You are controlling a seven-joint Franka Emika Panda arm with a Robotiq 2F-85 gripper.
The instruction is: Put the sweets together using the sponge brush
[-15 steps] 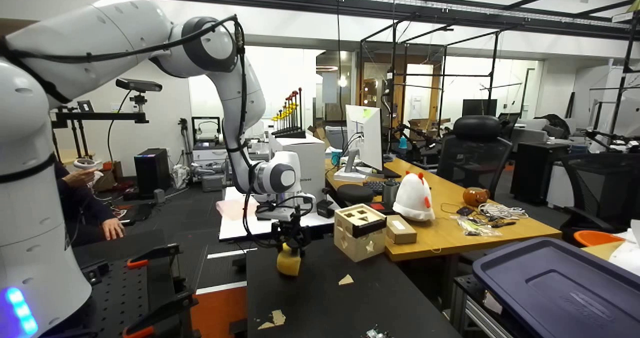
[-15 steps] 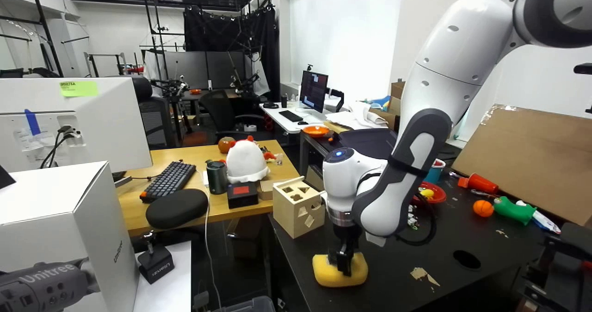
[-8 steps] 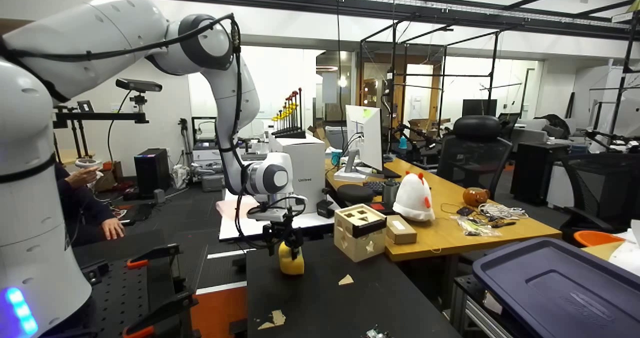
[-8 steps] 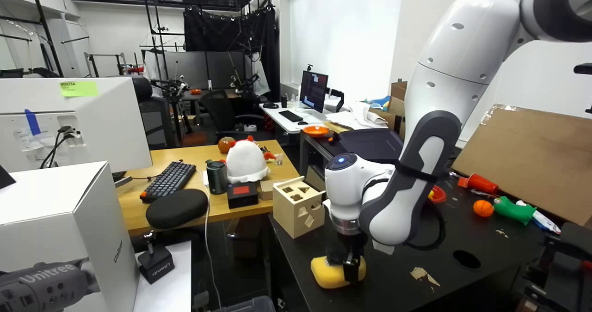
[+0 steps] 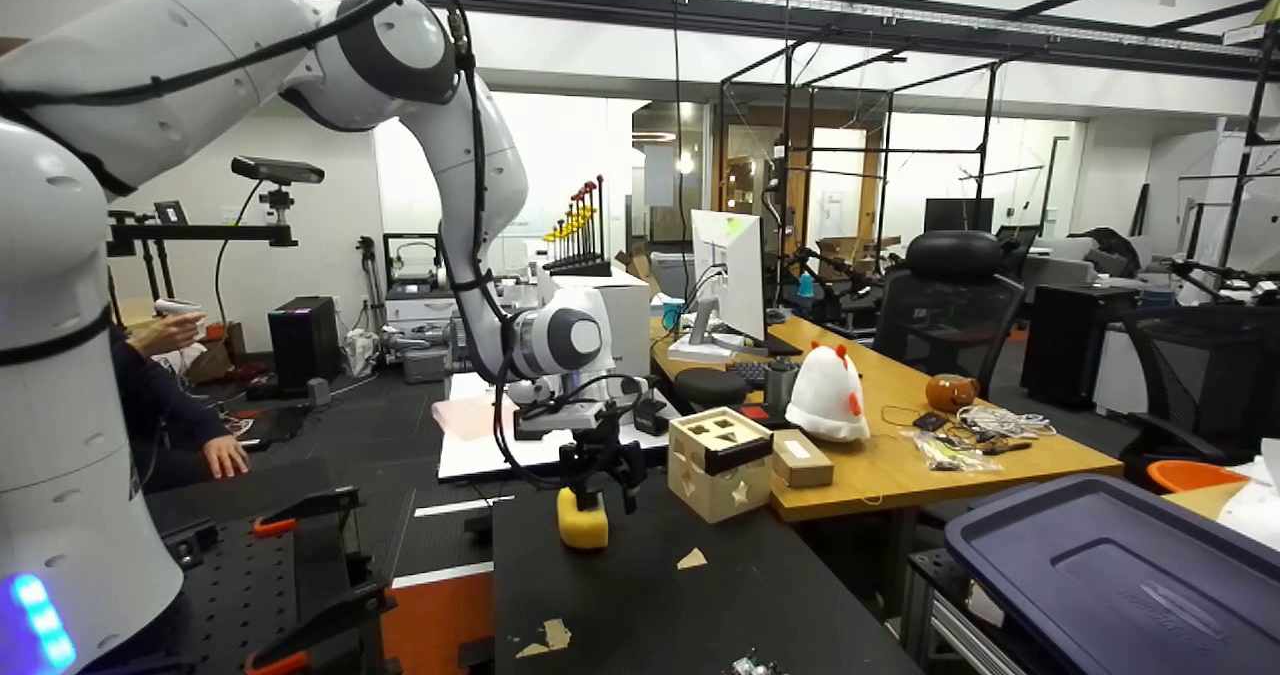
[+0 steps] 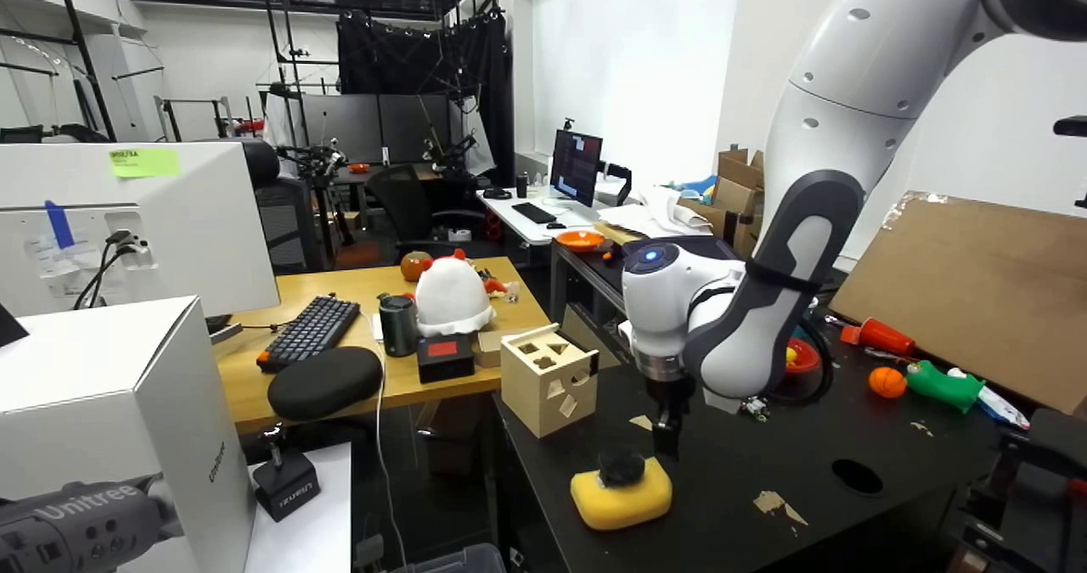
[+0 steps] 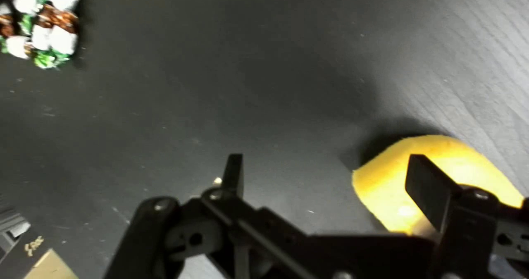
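I have my black two-finger gripper [image 7: 326,167] with its fingers spread wide apart — it holds nothing. Just beside it, the sponge brush [image 6: 624,505], a bright yellow rounded block with black round knob, sits on the black tabletop [image 6: 722,480], near the left edge in an exterior view; farther stands a pale wooden box [image 6: 533,396] with cut-out shapes. In the wrist view, small white, green and brown sweets [image 7: 49,20] lie grouped at far left — well apart from the brush.

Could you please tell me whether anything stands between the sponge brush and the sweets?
In the wrist view, nothing visible stands between the sponge brush and the sweets; only the open gripper hangs near the sponge brush.
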